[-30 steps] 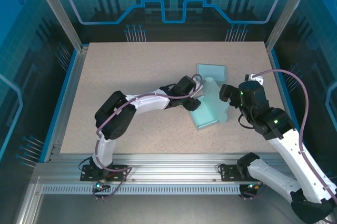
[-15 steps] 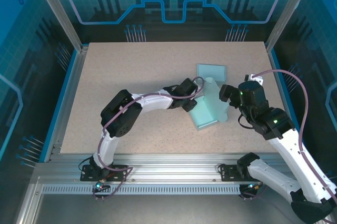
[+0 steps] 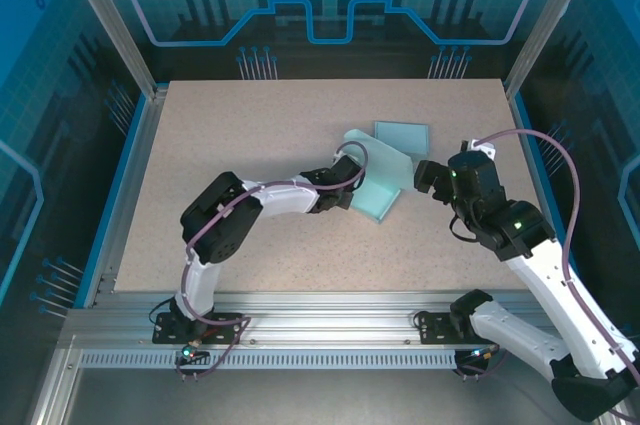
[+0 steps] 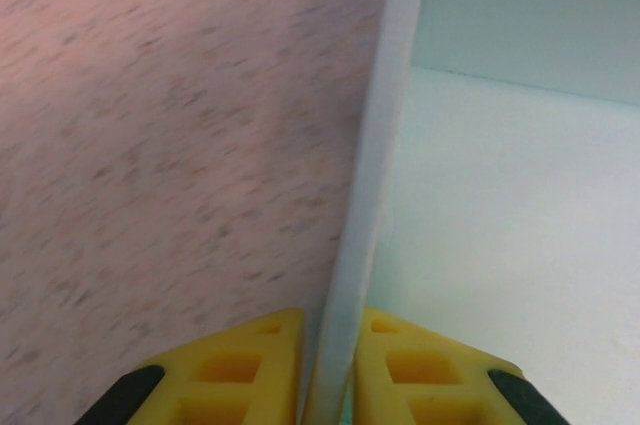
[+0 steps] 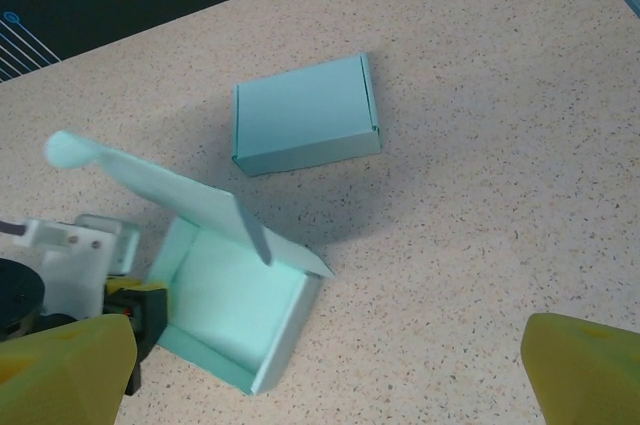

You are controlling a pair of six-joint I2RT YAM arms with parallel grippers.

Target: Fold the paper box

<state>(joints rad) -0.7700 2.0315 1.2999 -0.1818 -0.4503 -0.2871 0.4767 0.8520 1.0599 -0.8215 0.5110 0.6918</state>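
One pale teal paper box (image 3: 378, 195) sat half-folded on the speckled beige table (image 3: 250, 125), right of the table's centre and between the two arms. Its tray was open to the top, with low walls standing around a flat floor (image 5: 235, 310). Its long lid flap (image 5: 165, 183) was raised and slanted up over the back of the tray, with a rounded tab at its free end.

The left gripper (image 3: 350, 197) met the tray on the side facing the left arm. In the left wrist view its yellow fingers (image 4: 250, 370) were pressed together on the thin upright side wall (image 4: 365, 225), with one finger outside over the table and the other inside over the pale floor. From the right wrist view the same gripper (image 5: 140, 320) sat at the tray's left corner.

The right gripper (image 3: 425, 175) hovered just right of the box, apart from it. Its yellow fingers (image 5: 60, 365) were spread wide at the two lower corners of its own camera's view, and the table lay below them.

Just behind the raised flap lay a closed teal paper box (image 3: 401, 134), flat on the table and apart from the tray.
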